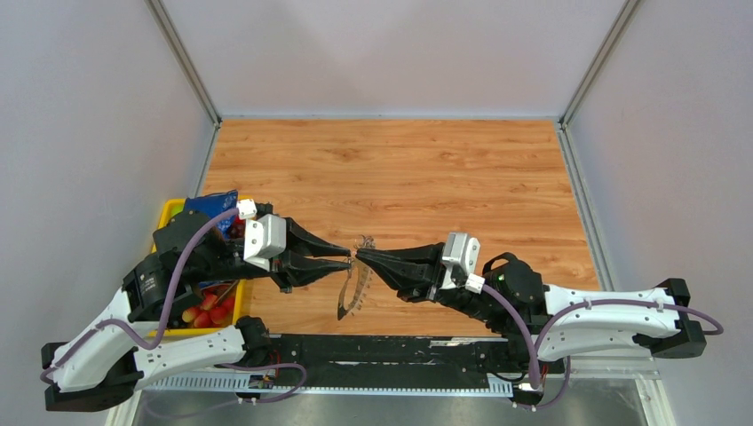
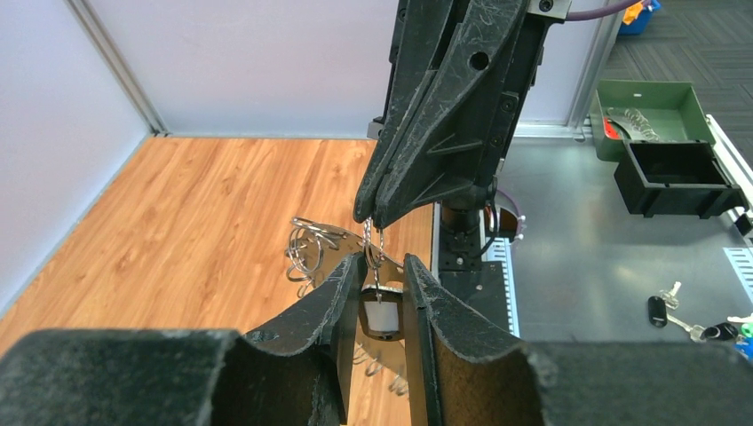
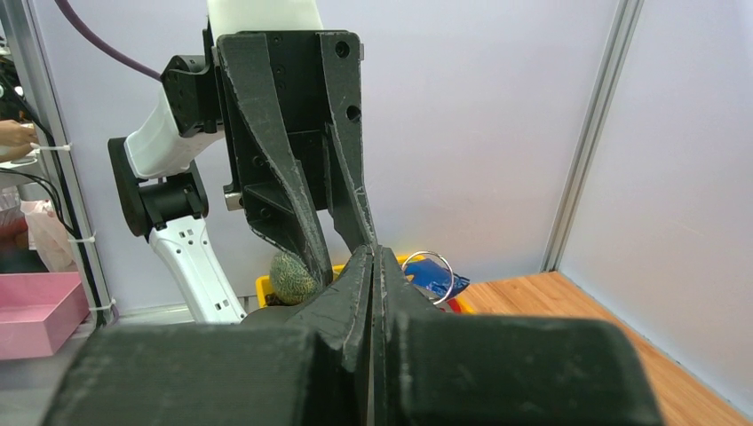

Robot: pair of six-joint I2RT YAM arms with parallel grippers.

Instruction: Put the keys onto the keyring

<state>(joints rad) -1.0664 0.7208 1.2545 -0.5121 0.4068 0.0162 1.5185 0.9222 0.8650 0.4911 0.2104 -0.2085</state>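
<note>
left gripper straddles key; right gripper pinches keyring.

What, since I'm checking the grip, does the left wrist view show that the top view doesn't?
Left wrist only: a small pale piece between the left fingers, and spare keys on the metal bench. Top only: the yellow basket of fruit. Both: the right gripper shut on the ring.

table: orange-brown wood grain | bin: yellow | keyring: silver-grey
</note>
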